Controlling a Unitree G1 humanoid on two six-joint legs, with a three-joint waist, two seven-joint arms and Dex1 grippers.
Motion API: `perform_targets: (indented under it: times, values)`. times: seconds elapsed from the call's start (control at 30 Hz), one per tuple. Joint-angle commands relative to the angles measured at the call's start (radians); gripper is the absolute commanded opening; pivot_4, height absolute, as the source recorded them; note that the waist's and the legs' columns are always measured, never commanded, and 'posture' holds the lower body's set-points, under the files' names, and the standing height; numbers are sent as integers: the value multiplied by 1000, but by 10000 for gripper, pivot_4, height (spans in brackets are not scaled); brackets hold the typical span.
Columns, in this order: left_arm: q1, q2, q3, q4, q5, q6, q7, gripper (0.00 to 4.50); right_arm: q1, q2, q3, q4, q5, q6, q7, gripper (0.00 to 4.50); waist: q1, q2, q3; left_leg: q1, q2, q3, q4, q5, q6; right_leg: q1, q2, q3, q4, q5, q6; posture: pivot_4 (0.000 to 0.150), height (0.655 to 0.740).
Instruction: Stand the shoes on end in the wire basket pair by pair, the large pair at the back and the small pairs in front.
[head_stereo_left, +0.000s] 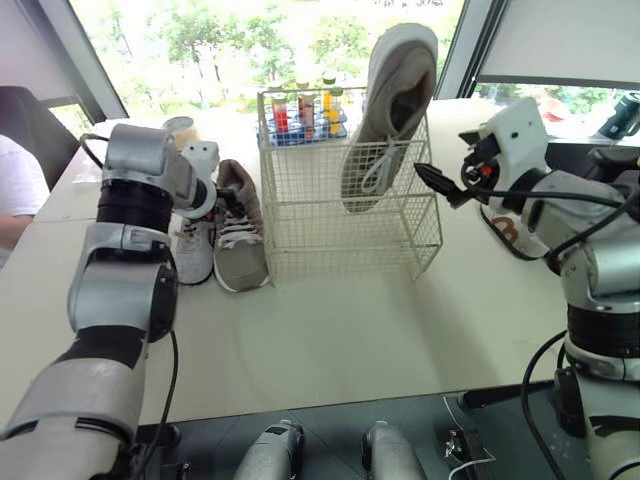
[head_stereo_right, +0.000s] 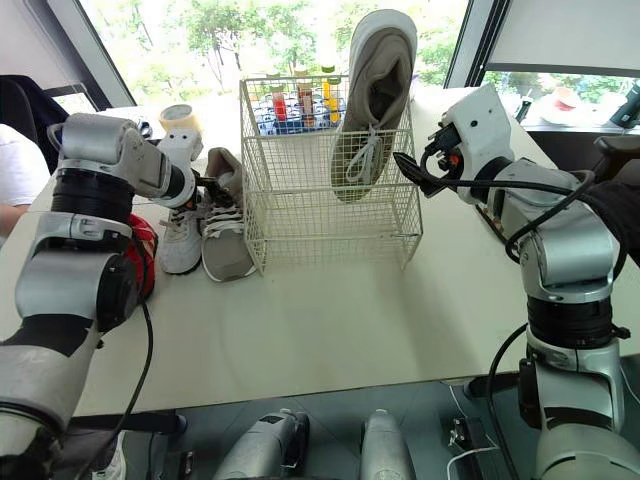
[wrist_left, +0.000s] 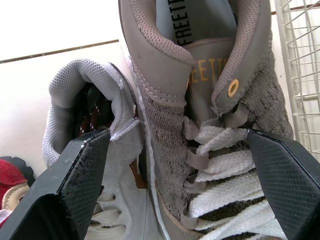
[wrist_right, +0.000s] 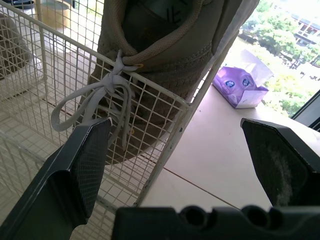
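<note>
Gaping wide, the left gripper (wrist_left: 177, 150) straddles the collar of the grey shoe (head_stereo_left: 240, 238), while the right gripper (wrist_right: 175, 129), equally spread and empty, hovers beside the wire basket (head_stereo_left: 345, 228).

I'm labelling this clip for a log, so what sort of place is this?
Probably an office or lab room: a long pale table beside big windows onto trees, a person seated at its edge, and a wire basket with a grey shoe in it.

The white wire basket (head_stereo_left: 300, 200) holds the upright beige sneaker (head_stereo_left: 395, 100), a grey sneaker (head_stereo_left: 240, 240) and a white sneaker (head_stereo_left: 193, 252) crowd its left wall, and the tabletop's (head_stereo_left: 350, 340) front edge lies bare.
</note>
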Motion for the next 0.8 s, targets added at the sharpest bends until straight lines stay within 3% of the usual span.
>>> perform_targets:
  times: [0.03, 0.07, 0.3, 0.4, 0.6, 0.8]
  values:
    - [-11, -22, 46, 57, 6, -56, 24, 45000, -8, -12, -18, -47, 1, -8, -7, 44761, 0, 0, 0, 0, 0, 0, 0, 0, 0, 0, 0, 0, 0, 0, 0, 1500, 7400]
    - [-6, -42, 67, 102, 3, -91, 39, 45000, -9, -11, -15, -46, 0, -10, -7, 44761, 0, 0, 0, 0, 0, 0, 0, 0, 0, 0, 0, 0, 0, 0, 0, 1500, 7400]
    - [20, -77, 56, 208, 45, -251, 59, 14560, -6, -17, -17, -53, -4, -9, -12, 45000, 13, 1, -3, 2, 0, 0, 1, 0, 0, 3, 0, 0, 1, 0, 0, 1500, 7400]
    - [18, -74, 36, 208, 64, -277, 54, 4862, -2, -17, -19, -58, -3, -6, -16, 45000, 21, 1, -3, 3, 0, 0, 1, 0, 0, 3, 0, 0, 2, 0, 0, 1500, 7400]
    - [18, -72, 33, 162, 65, -272, 44, 3542, 5, -17, -19, -63, -2, -7, -19, 45000, 22, 1, -3, 3, 0, 0, 1, 0, 0, 3, 0, 0, 2, 0, 0, 1500, 7400]
    - [-65, 23, 174, -14, 21, -376, 83, 3542, 18, -28, -24, -64, -7, -13, -16, 45000, 14, -3, 0, 0, 0, 0, 1, 0, -1, -1, 0, 0, 2, 0, 0, 1500, 7400]
